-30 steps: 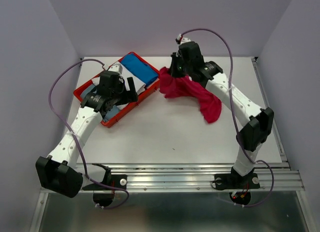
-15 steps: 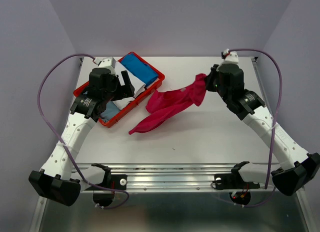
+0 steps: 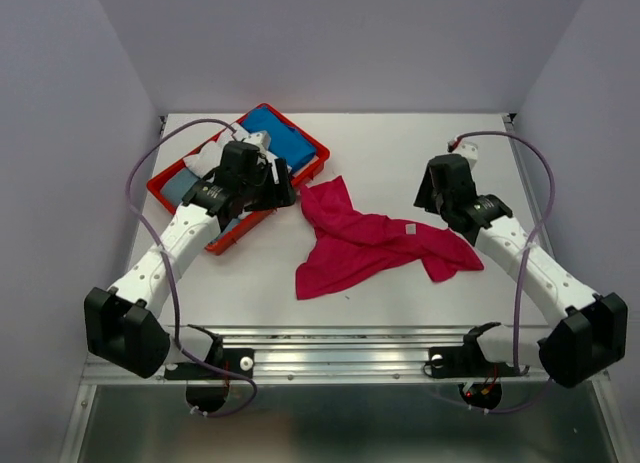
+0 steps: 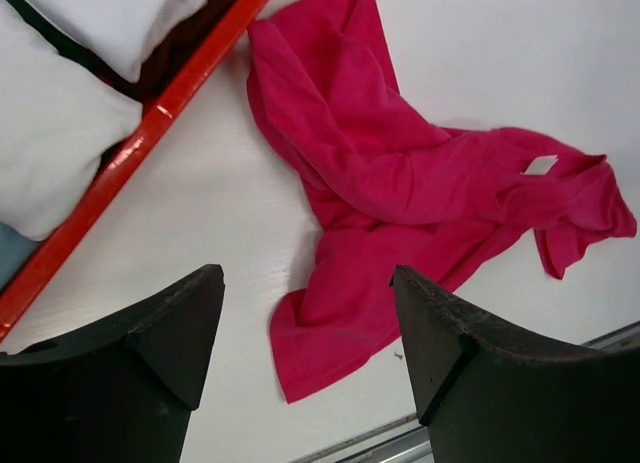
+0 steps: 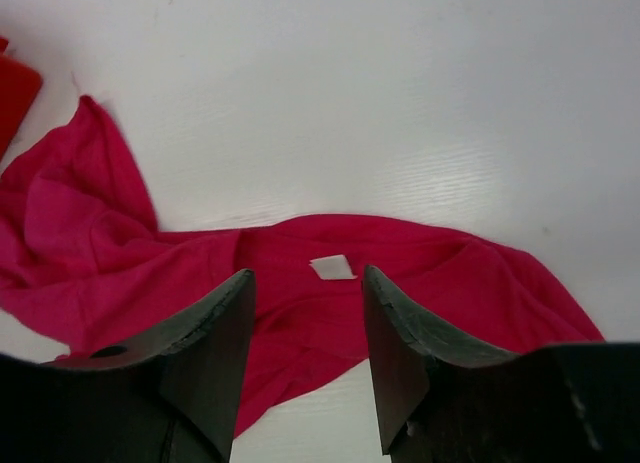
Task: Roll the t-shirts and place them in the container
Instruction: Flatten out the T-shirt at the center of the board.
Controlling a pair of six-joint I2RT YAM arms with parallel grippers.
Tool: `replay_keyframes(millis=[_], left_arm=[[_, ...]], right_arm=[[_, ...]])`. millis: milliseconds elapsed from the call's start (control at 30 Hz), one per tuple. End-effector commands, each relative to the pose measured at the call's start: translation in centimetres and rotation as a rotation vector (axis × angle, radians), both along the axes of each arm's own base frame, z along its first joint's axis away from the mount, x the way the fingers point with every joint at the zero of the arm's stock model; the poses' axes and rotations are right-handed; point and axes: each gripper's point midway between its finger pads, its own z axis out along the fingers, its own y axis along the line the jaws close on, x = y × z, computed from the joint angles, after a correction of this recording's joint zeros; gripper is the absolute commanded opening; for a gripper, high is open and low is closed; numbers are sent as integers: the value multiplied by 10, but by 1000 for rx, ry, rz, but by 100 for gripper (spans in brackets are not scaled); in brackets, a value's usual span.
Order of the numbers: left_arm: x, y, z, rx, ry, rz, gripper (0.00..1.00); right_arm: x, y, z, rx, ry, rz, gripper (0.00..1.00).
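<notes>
A magenta-pink t-shirt [image 3: 372, 243] lies crumpled and loose on the white table, its small white label [image 3: 410, 228] facing up. It shows in the left wrist view [image 4: 400, 183] and in the right wrist view [image 5: 300, 283]. My left gripper [image 3: 284, 189] is open and empty, above the table at the tray's right edge, just left of the shirt's upper corner. My right gripper [image 3: 429, 196] is open and empty, well above the shirt's right part. A bright blue shirt [image 3: 280, 135] and white shirts [image 3: 205, 159] lie in the red tray [image 3: 160, 191].
The red tray's rim [image 4: 150, 133] runs diagonally beside the pink shirt's corner, with white cloth [image 4: 60, 133] inside it. The table's front edge has a metal rail [image 3: 350, 338]. Purple walls enclose the back and sides. Purple cables loop off both arms.
My right gripper pulled the pink shirt from the tray's edge to the right, then let it go; the shirt now lies on the table. My left gripper swung right, towards the shirt.
</notes>
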Motion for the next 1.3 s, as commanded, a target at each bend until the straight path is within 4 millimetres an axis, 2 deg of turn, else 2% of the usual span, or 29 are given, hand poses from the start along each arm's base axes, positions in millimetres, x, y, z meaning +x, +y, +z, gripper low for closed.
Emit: replay_keyframes(millis=[0, 33, 67, 133, 167, 200, 267, 300, 400, 433, 467, 500, 533, 567, 600, 633, 667, 767, 800, 833, 867, 900, 933, 1000, 1100, 1133, 1167, 1233, 1267], left_arm=[[-2, -16, -20, -32, 51, -5, 78], [0, -17, -29, -30, 79, 11, 77], [0, -16, -36, -26, 94, 22, 76], [3, -15, -47, -13, 121, 41, 76], [5, -15, -48, -15, 126, 53, 76], [6, -15, -48, -17, 128, 59, 76], [10, -14, -41, -27, 114, 71, 76], [11, -12, -38, -31, 108, 82, 76], [14, 2, -28, -22, 84, 132, 77], [15, 7, -27, -17, 80, 142, 77], [14, 11, -24, -14, 76, 152, 77], [13, 17, -23, -13, 73, 165, 77], [14, 19, -23, -11, 76, 170, 77], [13, 21, -21, -13, 70, 174, 77], [13, 23, -21, -14, 69, 178, 77], [12, 24, -20, -14, 67, 179, 77], [11, 25, -19, -13, 66, 179, 77], [9, 27, -17, -10, 57, 175, 77], [8, 26, -18, -9, 56, 173, 77], [8, 25, -17, -17, 52, 162, 77], [9, 24, -17, -17, 50, 154, 77], [9, 22, -16, -21, 47, 148, 77], [11, 19, -17, -27, 51, 134, 77], [13, 15, -17, -33, 47, 115, 77], [15, 10, -18, -43, 53, 94, 77], [16, 9, -18, -44, 54, 90, 77], [17, 7, -19, -50, 55, 81, 77], [19, 2, -22, -59, 65, 57, 78], [19, 0, -24, -60, 74, 49, 78]], right_arm=[[12, 59, 1, 67, 56, 224, 53], [11, 70, -4, 44, 70, 259, 55], [9, 94, -14, 16, 95, 316, 56], [7, 119, -23, 6, 118, 374, 60], [6, 149, -33, 25, 141, 448, 64], [5, 163, -38, 34, 152, 476, 65], [8, 187, -48, 48, 160, 519, 69], [8, 196, -68, 37, 204, 532, 69], [14, 225, -76, 92, 219, 581, 70], [16, 229, -93, 92, 253, 580, 70], [19, 234, -95, 107, 259, 572, 68], [23, 236, -107, 108, 279, 548, 61], [22, 237, -113, 110, 293, 539, 61], [28, 233, -114, 93, 282, 510, 40], [30, 231, -115, 84, 276, 488, 25], [33, 226, -114, 75, 264, 455, 12], [33, 219, -103, 69, 237, 434, 1], [35, 191, -69, 20, 133, 353, 1], [31, 174, -44, 11, 65, 320, 1], [28, 163, -32, -15, 31, 315, 1], [20, 141, -12, -35, -28, 270, 1], [19, 133, 8, -32, -80, 248, 1], [10, 117, 3, -74, -80, 232, 1], [-8, 75, 15, -103, -143, 137, 2], [-33, 23, 24, -127, -206, -45, 8], [-45, 0, 37, -88, -251, -125, 9], [-58, -20, 25, -57, -235, -219, 18], [-75, -49, 36, 33, -310, -359, 28], [-79, -61, 31, 35, -311, -395, 49]])
